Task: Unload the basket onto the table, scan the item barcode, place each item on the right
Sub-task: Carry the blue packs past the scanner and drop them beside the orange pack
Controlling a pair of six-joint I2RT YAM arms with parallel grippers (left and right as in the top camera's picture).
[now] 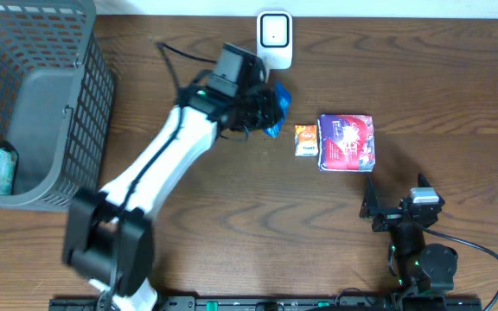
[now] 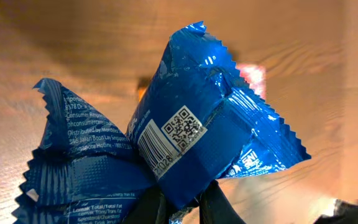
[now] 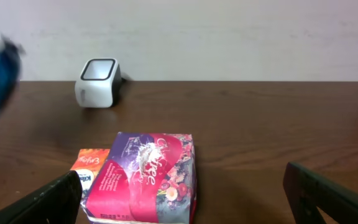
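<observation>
Open table (image 1: 456, 78) at frame right and lower middle; basket (image 1: 50, 121) blocks the left, while scanner (image 1: 275, 39), orange packet (image 1: 306, 140) and purple pack (image 1: 347, 142) crowd the centre.

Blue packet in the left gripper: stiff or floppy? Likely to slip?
Probably floppy: the blue packet is creased foil, folded and sagging beside the pinch. Likely light; the left gripper holds it by its middle. Glossy film may be slippery, so the barcode face could twist.
</observation>
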